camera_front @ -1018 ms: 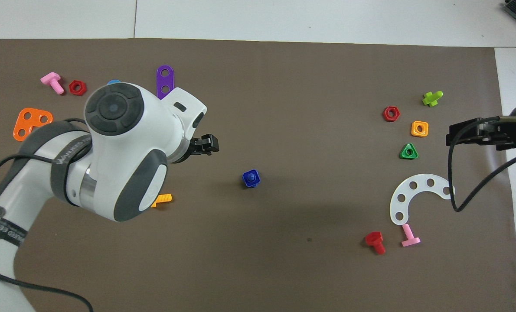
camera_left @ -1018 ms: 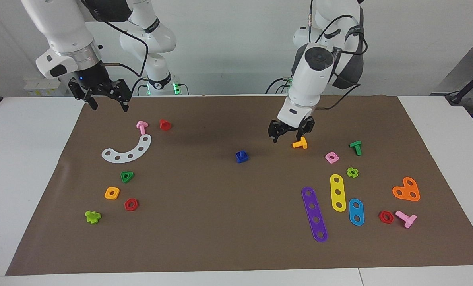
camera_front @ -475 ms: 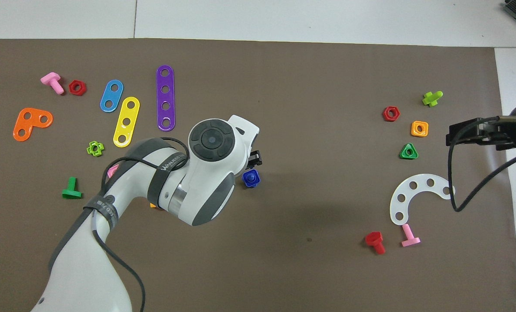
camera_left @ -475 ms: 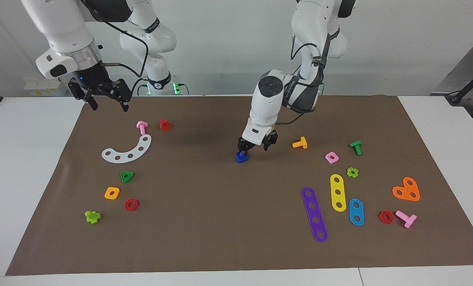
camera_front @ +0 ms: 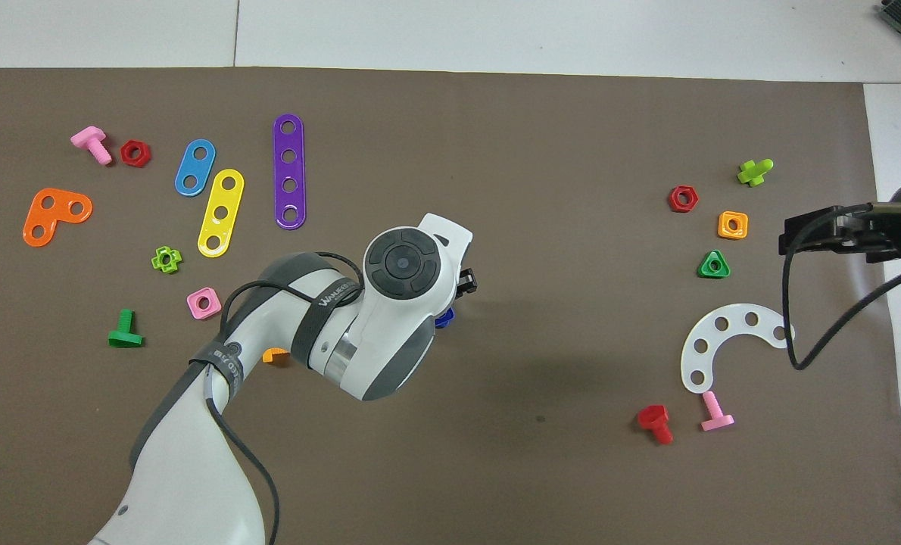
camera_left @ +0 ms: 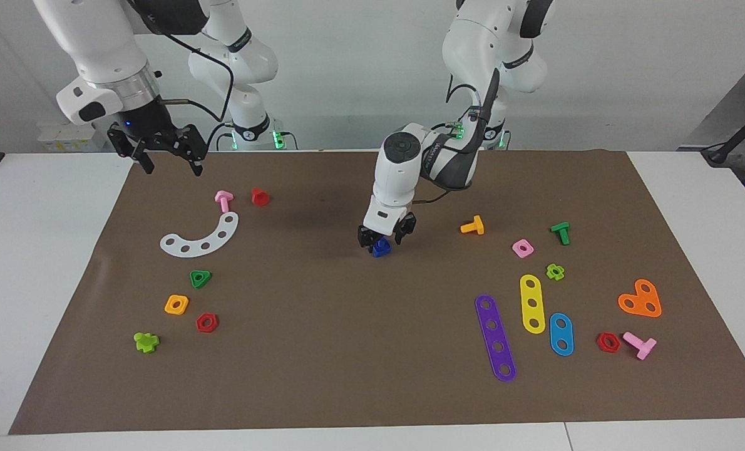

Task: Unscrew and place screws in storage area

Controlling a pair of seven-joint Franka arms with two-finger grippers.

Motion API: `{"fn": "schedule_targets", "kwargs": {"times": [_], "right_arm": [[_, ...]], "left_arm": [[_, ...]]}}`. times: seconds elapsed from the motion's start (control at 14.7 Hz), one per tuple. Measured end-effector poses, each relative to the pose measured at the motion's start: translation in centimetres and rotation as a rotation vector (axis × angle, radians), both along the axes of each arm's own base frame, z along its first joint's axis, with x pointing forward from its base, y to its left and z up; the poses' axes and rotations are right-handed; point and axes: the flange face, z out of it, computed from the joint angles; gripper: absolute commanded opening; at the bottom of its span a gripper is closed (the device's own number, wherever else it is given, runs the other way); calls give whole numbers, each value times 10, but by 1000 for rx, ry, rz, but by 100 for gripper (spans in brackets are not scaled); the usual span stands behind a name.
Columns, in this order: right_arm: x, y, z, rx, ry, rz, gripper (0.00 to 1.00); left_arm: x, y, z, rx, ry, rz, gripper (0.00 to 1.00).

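At the middle of the brown paper mat (camera_left: 322,376) on the white tabletop (camera_left: 41,250), the facing view shows the small blue plastic screw (camera_left: 382,248) with bare mat all round it, well apart from every edge. The left gripper (camera_left: 380,237) points steeply down from a bent arm, its fingers apart, straddling the screw; whether they touch it I cannot tell. The right gripper (camera_left: 169,161) waits over the mat's right edge as seen from overhead, fingers apart. The white curved five-hole strip (camera_left: 201,237) marks the storage area toward the right arm's end.

From overhead, the left arm's wrist hides most of the screw (camera_front: 444,320); only a blue sliver shows. The right gripper (camera_front: 787,235) hangs beside the green triangular nut (camera_front: 713,265).
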Motion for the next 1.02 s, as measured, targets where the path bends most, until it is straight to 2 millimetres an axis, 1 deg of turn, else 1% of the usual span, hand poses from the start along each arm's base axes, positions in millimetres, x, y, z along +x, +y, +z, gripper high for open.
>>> {"fn": "schedule_targets", "kwargs": {"times": [0.2, 0.75, 0.95, 1.02], "right_arm": [[0, 0, 0, 0, 0, 0, 100], [0, 0, 0, 0, 0, 0, 100], [0, 0, 0, 0, 0, 0, 100], [0, 0, 0, 0, 0, 0, 100]], "left_arm": [[-2, -4, -8, 1, 2, -5, 73], [-8, -9, -13, 7, 8, -16, 64], [-8, -8, -16, 11, 13, -16, 59], [-9, -8, -17, 12, 15, -15, 56]]}}
